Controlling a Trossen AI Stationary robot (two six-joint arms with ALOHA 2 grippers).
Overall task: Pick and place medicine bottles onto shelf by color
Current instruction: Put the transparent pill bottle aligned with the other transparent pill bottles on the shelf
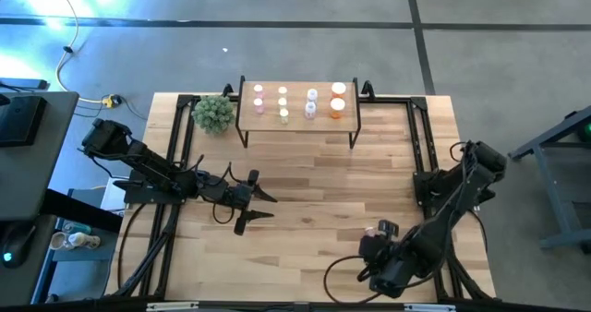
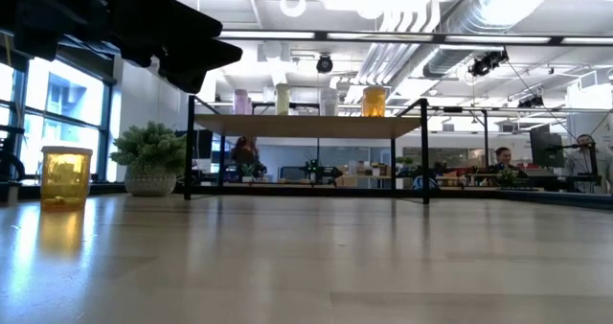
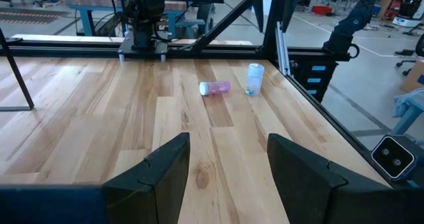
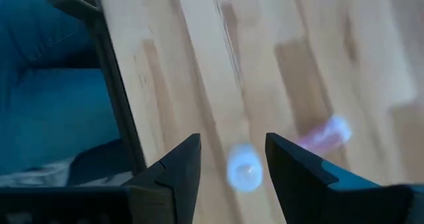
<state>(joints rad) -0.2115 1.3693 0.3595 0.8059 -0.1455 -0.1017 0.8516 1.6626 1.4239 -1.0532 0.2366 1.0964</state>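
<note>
Surface: pale wood-plank table [image 1: 305, 183], smooth.
Shelf [image 1: 297, 120]: far edge, sorted bottles [image 1: 311, 102] standing on top.
Loose bottles: pale blue bottle [image 3: 254, 78] upright, pink bottle [image 3: 215, 87] on its side, near the right front corner.
Right gripper [image 4: 232, 164]: fingers apart, directly over the blue cap; nearer arm.
Left gripper [image 3: 225, 171]: fingers apart, empty, well apart from both.
Materials: translucent round plastic, white caps.

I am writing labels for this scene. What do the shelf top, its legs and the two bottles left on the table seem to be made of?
Shelf top: light wood, matte, with visible grain, much like the table. Legs: thin, black, probably painted metal. Pink bottle, lying down, and blue bottle, upright: translucent, likely plastic, since light passes through the walls; their caps look opaque white.
</note>
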